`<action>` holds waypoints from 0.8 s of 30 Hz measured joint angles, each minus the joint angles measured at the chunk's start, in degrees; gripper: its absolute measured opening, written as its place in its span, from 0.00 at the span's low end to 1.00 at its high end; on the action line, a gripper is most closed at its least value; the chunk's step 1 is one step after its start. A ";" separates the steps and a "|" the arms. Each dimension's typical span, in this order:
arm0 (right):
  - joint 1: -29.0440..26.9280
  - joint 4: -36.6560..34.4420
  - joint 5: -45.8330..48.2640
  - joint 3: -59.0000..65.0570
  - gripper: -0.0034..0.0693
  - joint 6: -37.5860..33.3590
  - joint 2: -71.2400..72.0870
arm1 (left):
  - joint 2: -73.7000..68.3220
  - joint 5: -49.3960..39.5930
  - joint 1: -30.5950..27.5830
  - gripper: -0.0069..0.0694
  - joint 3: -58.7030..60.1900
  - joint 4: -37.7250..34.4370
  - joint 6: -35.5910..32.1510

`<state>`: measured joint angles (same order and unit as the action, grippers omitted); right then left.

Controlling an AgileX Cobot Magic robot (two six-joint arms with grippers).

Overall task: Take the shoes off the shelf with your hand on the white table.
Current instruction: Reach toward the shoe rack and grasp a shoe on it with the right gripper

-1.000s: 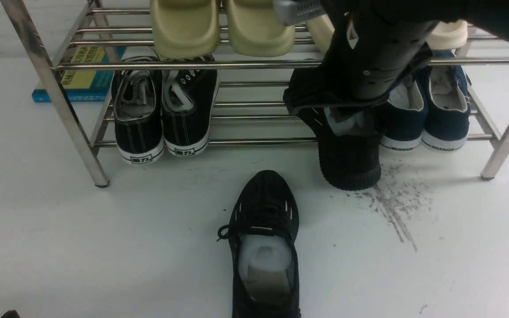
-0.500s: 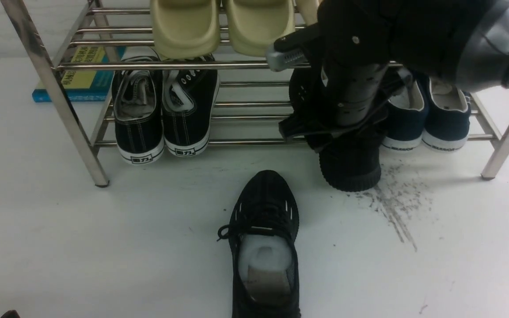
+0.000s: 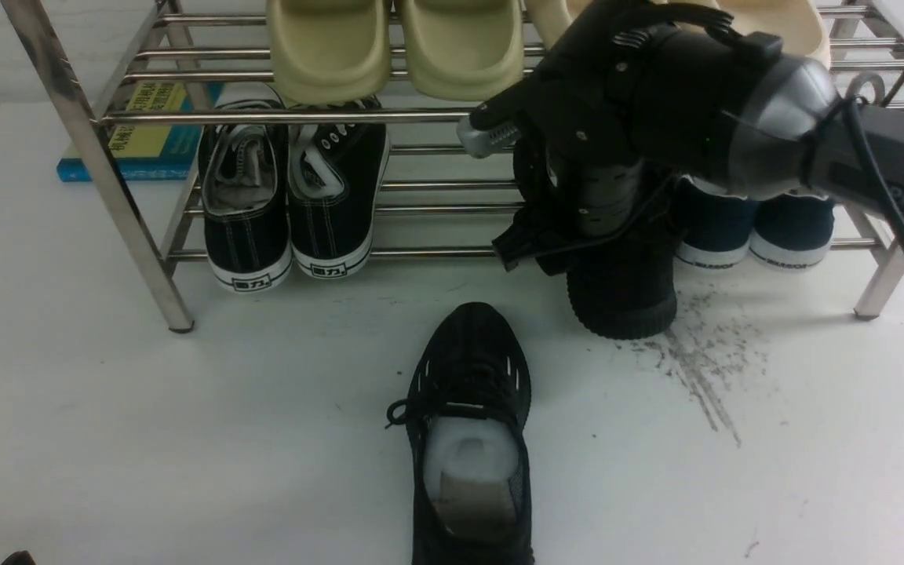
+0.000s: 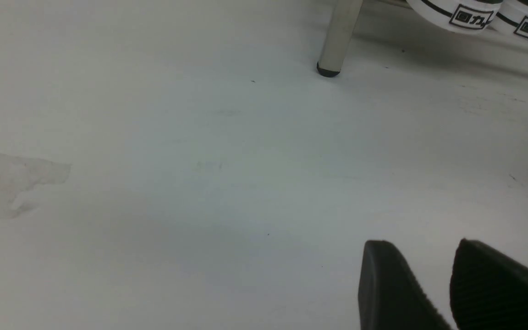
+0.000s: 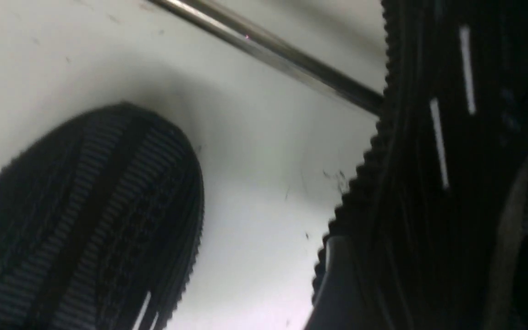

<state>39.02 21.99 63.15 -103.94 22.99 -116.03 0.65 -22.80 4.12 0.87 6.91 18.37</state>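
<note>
Meanwhile, one of the shoes (image 3: pixel 472 439) is lying flat on the white surface (image 3: pixel 146 439), close to its near edge and about midway along it. Its toe is pointing toward the shelf (image 3: pixel 91 133) and white paper stuffing is showing in its opening. The other shoe (image 3: pixel 621 302) is resting its heel on the surface just in front of the shelf's lowest front rod, right of centre, beside a patch of dark scuff streaks (image 3: pixel 695 361). Its toe end is sitting mostly hidden beneath the right gripper (image 3: pixel 585 157). That gripper is hanging directly over the shoe with its silver ribbed camera (image 3: pixel 491 135) sticking out to the left. Whether its fingers are clamping the shoe or standing clear of it cannot be told. The left gripper (image 4: pixel 424 256) is hovering low over the surface, short of the shelf's left front leg, its fingers standing apart. On the lower tier, black canvas sneakers (image 3: pixel 287 204) and navy sneakers (image 3: pixel 758 231) are sitting side by side, with cream slides (image 3: pixel 393 47) on the tier above.
</note>
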 joint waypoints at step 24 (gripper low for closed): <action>-0.57 -1.23 2.22 0.02 0.05 2.76 0.64 | 0.00 0.00 0.00 0.41 0.00 0.00 0.00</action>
<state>38.46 20.76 65.36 -103.91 25.75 -115.39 0.65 -22.80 4.12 0.87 6.91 18.37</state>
